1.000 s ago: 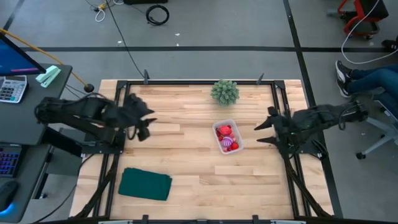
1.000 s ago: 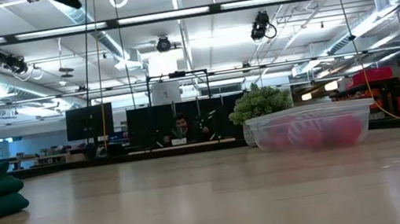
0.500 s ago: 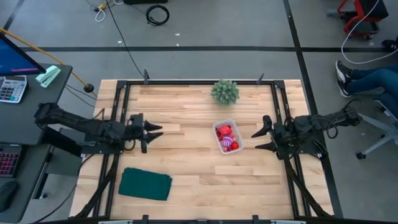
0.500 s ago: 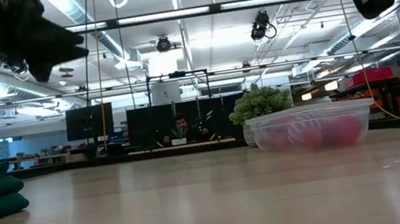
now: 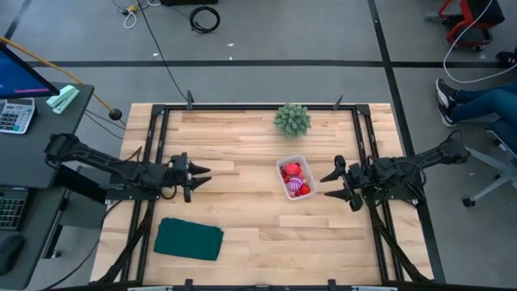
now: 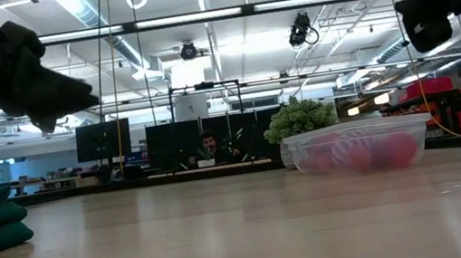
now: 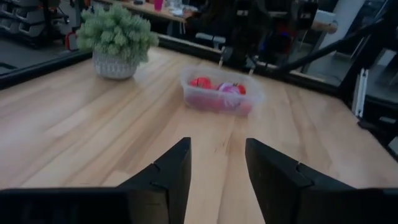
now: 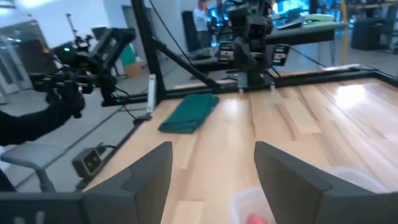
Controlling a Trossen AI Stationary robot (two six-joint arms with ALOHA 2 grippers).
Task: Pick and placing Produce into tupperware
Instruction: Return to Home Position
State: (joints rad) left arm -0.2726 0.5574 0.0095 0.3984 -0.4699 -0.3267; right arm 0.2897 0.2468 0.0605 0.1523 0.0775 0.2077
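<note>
The clear tupperware stands on the wooden table right of the middle. Inside it lies the produce: red pieces and a purple-striped ball. My left gripper hovers open and empty over the table's left part, pointing level toward the tub. My right gripper hovers open and empty just right of the tub, pointing at it; its wrist view shows the tub's rim just below and beyond the fingers. In the low view both grippers, left and right, are above the table.
A green bushy plant in a pot stands at the far edge, behind the tub. A folded dark green cloth lies near the front left corner. Black frame rails run along the table's sides. Bare wood lies between the left gripper and the tub.
Both arms have sunk toward the table and tipped their grippers up from slanting down to about level. The left gripper has also reached a little toward the tub; the right gripper has closed in on the tub's right side. Both have stayed open. The tub has not moved.
</note>
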